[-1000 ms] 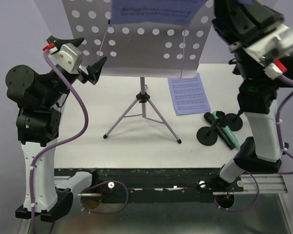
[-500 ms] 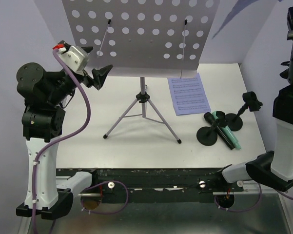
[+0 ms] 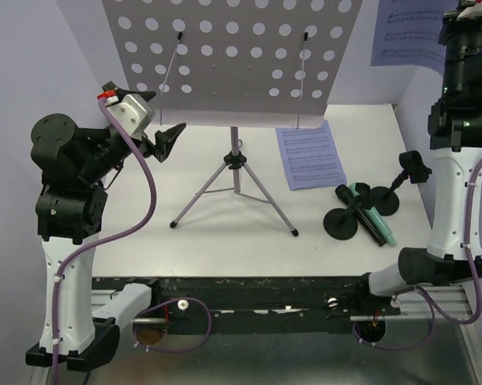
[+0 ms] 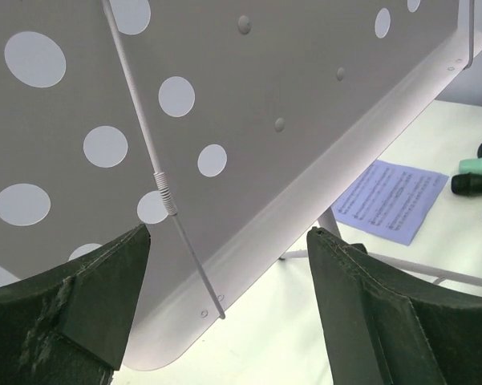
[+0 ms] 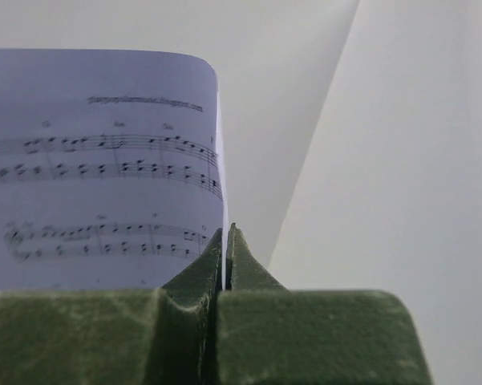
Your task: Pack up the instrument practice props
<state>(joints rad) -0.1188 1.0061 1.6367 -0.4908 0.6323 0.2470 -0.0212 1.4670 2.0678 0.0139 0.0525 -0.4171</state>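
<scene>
— Did you catch that? A second ago that page (image 3: 409,32) was propped on the grey plate (image 3: 232,56). Now it's way up in the far right corner, well clear of the stand (image 3: 236,156).

— The right arm has it?

— Yes. The right fingers (image 5: 212,265) are pressed together on the page's edge, and the paper stands up out of the pinch with the staves showing. The plate is bare now, just holes and its two thin wires (image 4: 156,172).

— And the left arm?

— It has barely moved. The left fingers (image 4: 88,281) are spread wide, holding nothing, up close to the plate's lower left corner. They aren't touching it as far as I can see.

— So what's left to pack?

— Most of it, I'd say. A second page (image 3: 310,154) lies flat on the surface (image 3: 144,233) right of the tripod legs. Near it the teal microphone (image 3: 369,212) lies against the two black clip holders (image 3: 341,223). The stand is upright with its legs out.

— Where does the lifted page go?

— I can't tell; I don't see a box or bag anywhere. My guess is it joins the other page. With the plate cleared, the stand looks free to be folded down, and the left arm seems placed for that.
</scene>
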